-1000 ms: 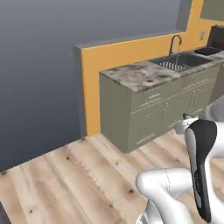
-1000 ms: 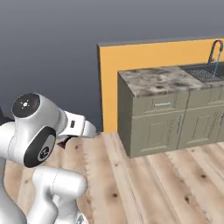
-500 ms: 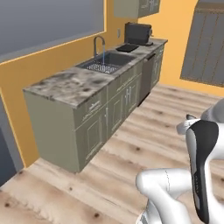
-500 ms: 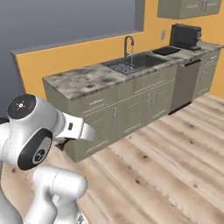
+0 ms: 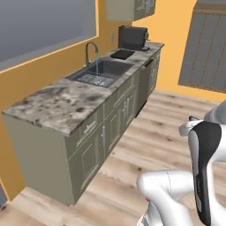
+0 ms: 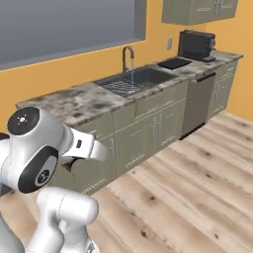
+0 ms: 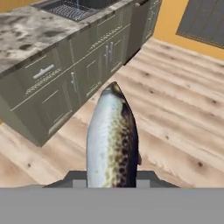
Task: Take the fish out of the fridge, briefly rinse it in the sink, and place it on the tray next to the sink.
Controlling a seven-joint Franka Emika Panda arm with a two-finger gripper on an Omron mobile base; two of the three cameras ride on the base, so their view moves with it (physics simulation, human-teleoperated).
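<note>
We see even, bright, flat rendered light, no glare. Soft shade sits under the counter (image 5: 66,106) overhang, and the wood floor (image 7: 175,100) beside it stays evenly lit. All views look slightly soft and low-resolution; no edge distortion.

We note a speckled stone counter (image 5: 62,103) over grey-green cabinets (image 5: 95,148), running along an orange wall (image 6: 64,74). A black coffee machine (image 5: 132,37) stands at the counter's far end, beneath an upper cabinet (image 5: 130,9). A dark dishwasher front (image 6: 196,105) sits among the cabinets. Light wood-plank floor (image 6: 197,188); a large grey window (image 6: 64,27) above.
</note>
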